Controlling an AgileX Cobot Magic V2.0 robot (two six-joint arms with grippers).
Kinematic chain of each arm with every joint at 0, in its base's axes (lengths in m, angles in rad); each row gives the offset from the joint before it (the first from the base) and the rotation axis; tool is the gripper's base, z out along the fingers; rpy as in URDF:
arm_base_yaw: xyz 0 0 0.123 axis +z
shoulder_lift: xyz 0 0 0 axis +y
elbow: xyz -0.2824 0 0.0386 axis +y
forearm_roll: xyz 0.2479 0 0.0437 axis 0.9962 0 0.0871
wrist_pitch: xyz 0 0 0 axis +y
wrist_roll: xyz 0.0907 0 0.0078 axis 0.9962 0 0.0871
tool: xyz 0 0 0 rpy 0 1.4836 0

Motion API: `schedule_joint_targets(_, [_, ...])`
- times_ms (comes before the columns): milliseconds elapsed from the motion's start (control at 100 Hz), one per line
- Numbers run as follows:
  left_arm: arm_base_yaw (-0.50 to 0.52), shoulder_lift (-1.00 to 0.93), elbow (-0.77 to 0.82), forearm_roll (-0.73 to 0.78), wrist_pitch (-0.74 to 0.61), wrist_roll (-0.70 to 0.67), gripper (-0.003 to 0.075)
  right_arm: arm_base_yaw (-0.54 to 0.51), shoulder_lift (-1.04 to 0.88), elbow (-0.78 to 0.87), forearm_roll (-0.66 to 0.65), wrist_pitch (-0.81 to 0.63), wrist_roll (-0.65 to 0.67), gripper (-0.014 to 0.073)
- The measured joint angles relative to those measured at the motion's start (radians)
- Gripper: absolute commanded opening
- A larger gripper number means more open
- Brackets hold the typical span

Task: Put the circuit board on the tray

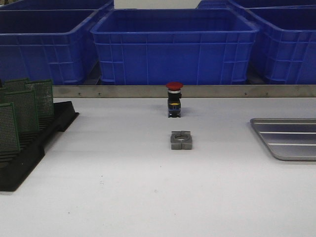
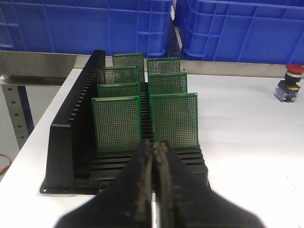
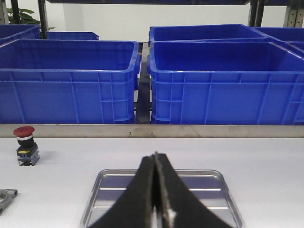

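Observation:
Several green circuit boards [image 2: 116, 124] stand upright in a black slotted rack [image 2: 66, 137]; the front view shows them [image 1: 24, 109] at the table's left edge. My left gripper [image 2: 154, 145] is shut and empty, just short of the nearest two boards. The silver tray [image 3: 102, 187] lies flat below my right gripper [image 3: 156, 156], which is shut with nothing in it. The tray [image 1: 289, 138] sits at the right edge in the front view. Neither arm shows in the front view.
A red-capped push button [image 1: 174, 98] stands mid-table at the back, a grey metal block [image 1: 180, 139] in front of it. Blue crates [image 1: 173, 44] line the far side behind a metal rail [image 1: 197, 91].

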Motion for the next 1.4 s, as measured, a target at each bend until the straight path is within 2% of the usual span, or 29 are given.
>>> schedule_joint_targets(240, [0.0, 0.0, 0.0, 0.0, -0.005, 0.0, -0.002, 0.0, 0.0, 0.0, 0.0, 0.0, 0.0, -0.0113])
schedule_joint_targets(670, [0.0, 0.0, 0.0, 0.002, -0.15, 0.0, -0.002, 0.0, 0.0, 0.0, 0.0, 0.0, 0.0, -0.0113])
schedule_joint_targets(870, [0.0, 0.0, 0.0, -0.017, -0.162, 0.0, -0.002, 0.0, 0.0, 0.0, 0.0, 0.0, 0.0, -0.0113])
schedule_joint_targets(1010, [0.0, 0.0, -0.032, -0.004, -0.064, 0.0, -0.002, 0.0, 0.0, 0.0, 0.0, 0.0, 0.0, -0.0113])
schedule_joint_targets(1150, [0.0, 0.013, -0.144, 0.006, 0.067, 0.0, -0.002, 0.0, 0.0, 0.0, 0.0, 0.0, 0.0, -0.0113])
schedule_joint_targets(1400, [0.0, 0.225, -0.366, 0.006, 0.326, 0.0, -0.002, 0.0, 0.0, 0.0, 0.0, 0.0, 0.0, -0.0113])
